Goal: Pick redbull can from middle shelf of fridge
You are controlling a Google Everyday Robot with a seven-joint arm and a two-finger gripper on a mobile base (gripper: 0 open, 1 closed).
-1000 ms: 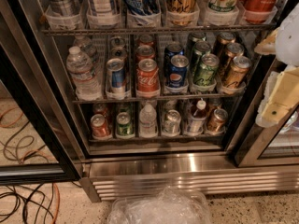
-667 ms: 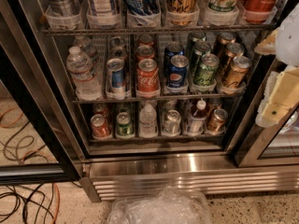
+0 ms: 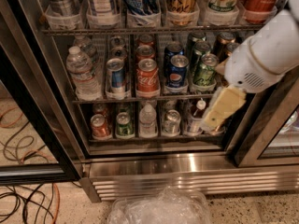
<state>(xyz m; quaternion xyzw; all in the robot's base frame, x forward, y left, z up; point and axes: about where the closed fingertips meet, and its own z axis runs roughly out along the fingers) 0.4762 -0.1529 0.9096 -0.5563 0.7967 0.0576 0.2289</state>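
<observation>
Since a second ago we have closed in on the fridge (image 3: 187,169), and our gripper (image 3: 217,110) has swung left to just below the middle shelf's (image 3: 159,98) right end; it is open and empty. The redbull can (image 3: 115,76) stands on that shelf, well left of the gripper.

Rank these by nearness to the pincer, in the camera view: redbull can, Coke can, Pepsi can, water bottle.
The pincer is at the right, just below the middle shelf.
1. Pepsi can, right of centre.
2. Coke can, centre.
3. redbull can, left of centre.
4. water bottle, far left.
</observation>
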